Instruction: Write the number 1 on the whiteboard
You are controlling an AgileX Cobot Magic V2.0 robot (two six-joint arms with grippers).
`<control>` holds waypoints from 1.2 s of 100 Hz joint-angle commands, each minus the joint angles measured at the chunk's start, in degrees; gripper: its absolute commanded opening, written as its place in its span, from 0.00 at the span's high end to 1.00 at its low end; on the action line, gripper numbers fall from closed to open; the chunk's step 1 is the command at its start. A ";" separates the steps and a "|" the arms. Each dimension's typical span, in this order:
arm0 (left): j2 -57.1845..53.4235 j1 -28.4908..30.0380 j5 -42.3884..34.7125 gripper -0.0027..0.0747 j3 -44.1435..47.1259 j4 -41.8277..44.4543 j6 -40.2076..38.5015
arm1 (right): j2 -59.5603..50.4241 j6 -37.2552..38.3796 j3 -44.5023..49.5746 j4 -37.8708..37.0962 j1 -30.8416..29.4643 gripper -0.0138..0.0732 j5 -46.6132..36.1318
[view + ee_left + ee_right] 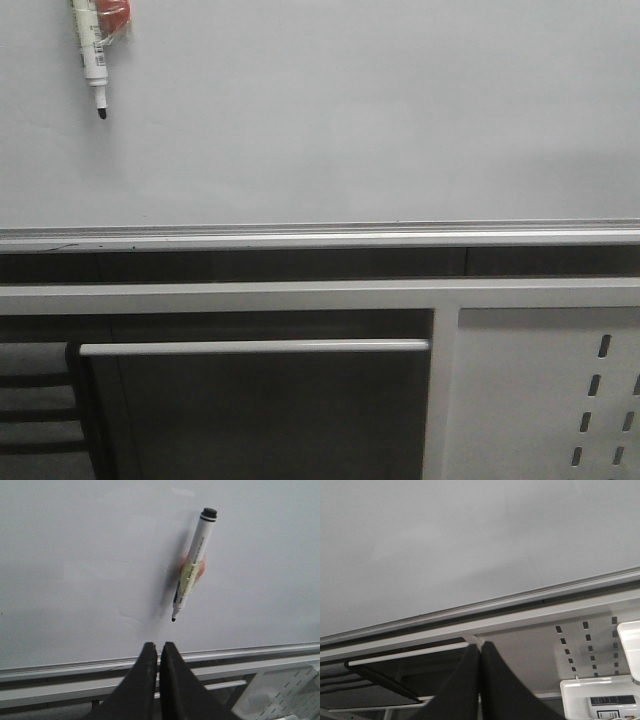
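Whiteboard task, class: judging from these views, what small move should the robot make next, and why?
Probably open the left end effector and ease it toward the marker. The whiteboard shows no stroke yet, the uncapped marker sits fixed on the board, tip down, and both end effectors, including the right, are shut and hold nothing.

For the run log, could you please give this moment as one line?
whiteboard: blank | marker: stuck on board, uncapped | left gripper: shut, empty | right gripper: shut, empty

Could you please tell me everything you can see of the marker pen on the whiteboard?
The marker pen has a white printed barrel, a black rear end and a bare black tip pointing down. It hangs roughly upright against the whiteboard, high at its left, seemingly taped to an orange-red holder. Neither gripper touches it.
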 commanded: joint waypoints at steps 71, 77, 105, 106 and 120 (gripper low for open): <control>27.22 -5.06 0.67 0.56 -6.29 -53.03 53.97 | 2.48 -6.65 -3.39 7.39 -0.30 0.38 -3.46; 29.03 -7.52 -1.34 0.56 -7.79 -53.03 55.24 | 2.48 -6.68 -3.39 7.39 -0.30 0.38 -3.66; 35.70 -16.41 -13.34 0.56 -12.02 -52.82 58.96 | 2.48 -6.78 -3.39 7.39 -0.30 0.38 -4.18; 35.95 -16.67 -13.55 0.56 -12.04 -52.82 58.96 | 2.48 -6.78 -3.39 7.39 -0.30 0.38 -4.18; 38.36 -17.12 -15.82 0.56 -13.83 -52.93 58.99 | 2.48 -6.78 -3.39 7.39 -0.30 0.38 -4.18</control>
